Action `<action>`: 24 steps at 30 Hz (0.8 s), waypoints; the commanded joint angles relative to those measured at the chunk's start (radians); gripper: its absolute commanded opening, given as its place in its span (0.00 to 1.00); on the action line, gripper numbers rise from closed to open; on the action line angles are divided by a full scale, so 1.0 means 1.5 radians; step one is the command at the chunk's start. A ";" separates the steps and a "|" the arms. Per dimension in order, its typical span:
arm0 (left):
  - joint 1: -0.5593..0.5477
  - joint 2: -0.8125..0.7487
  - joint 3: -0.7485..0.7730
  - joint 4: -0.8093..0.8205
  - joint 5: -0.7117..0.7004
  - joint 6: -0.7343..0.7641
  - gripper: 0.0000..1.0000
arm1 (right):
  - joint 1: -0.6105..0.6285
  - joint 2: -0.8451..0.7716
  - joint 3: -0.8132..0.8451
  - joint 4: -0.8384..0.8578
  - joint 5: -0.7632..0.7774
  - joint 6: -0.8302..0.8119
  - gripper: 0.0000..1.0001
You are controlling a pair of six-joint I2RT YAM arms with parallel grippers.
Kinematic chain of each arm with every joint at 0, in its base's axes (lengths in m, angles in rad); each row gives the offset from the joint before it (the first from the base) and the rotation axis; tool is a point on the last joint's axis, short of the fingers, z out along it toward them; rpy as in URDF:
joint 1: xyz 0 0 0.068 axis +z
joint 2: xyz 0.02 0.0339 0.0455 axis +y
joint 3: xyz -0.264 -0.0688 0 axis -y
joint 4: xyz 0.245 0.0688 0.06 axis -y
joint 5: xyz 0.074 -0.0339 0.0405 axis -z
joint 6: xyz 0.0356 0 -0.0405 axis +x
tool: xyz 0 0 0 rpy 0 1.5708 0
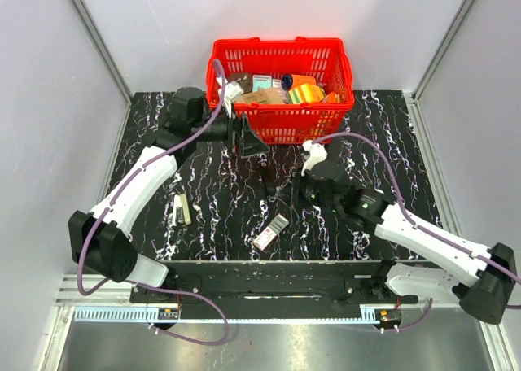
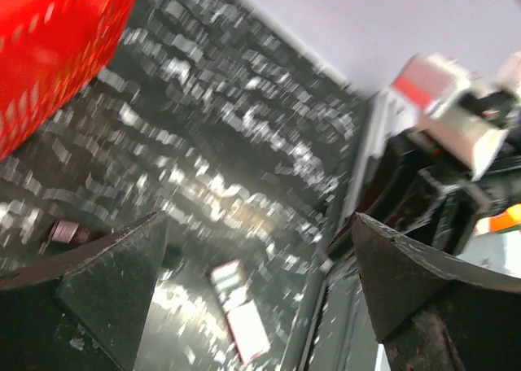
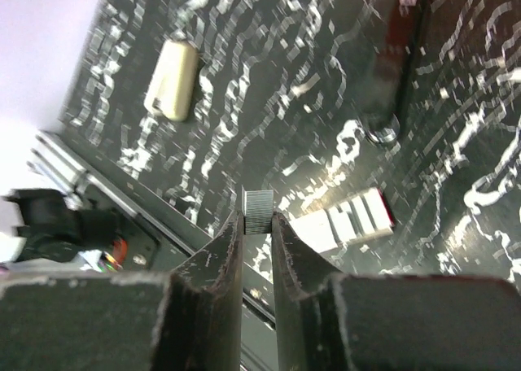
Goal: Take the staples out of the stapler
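Note:
The black stapler (image 1: pixel 271 179) lies on the dark marbled table in front of the basket; in the right wrist view it (image 3: pixel 399 58) lies at the upper right, with a silver end toward me. My right gripper (image 3: pixel 257 224) is shut on a short silver strip of staples (image 3: pixel 258 211), held above the table, just right of the stapler in the top view (image 1: pixel 293 194). My left gripper (image 1: pixel 257 149) hovers by the basket's front, above the stapler. It is open and empty in the left wrist view (image 2: pixel 260 277).
A red basket (image 1: pixel 281 120) with several packages stands at the back. A white and red staple box (image 1: pixel 271 231) lies near the front, also below my right fingers (image 3: pixel 342 223). A cream object (image 1: pixel 181 209) lies at the left.

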 commanded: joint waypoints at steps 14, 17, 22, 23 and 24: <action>-0.007 0.035 -0.118 -0.343 -0.225 0.390 0.99 | -0.001 0.254 0.003 -0.058 -0.022 -0.105 0.14; -0.008 0.034 -0.120 -0.346 -0.227 0.390 0.99 | -0.001 0.281 0.006 -0.059 -0.019 -0.114 0.14; -0.014 0.037 -0.120 -0.360 -0.225 0.394 0.99 | -0.001 0.313 0.017 -0.058 -0.015 -0.132 0.14; -0.017 0.037 -0.120 -0.361 -0.222 0.394 0.99 | -0.002 0.319 0.021 -0.058 -0.015 -0.137 0.14; -0.017 0.037 -0.121 -0.361 -0.219 0.394 0.99 | -0.002 0.323 0.023 -0.057 -0.015 -0.139 0.14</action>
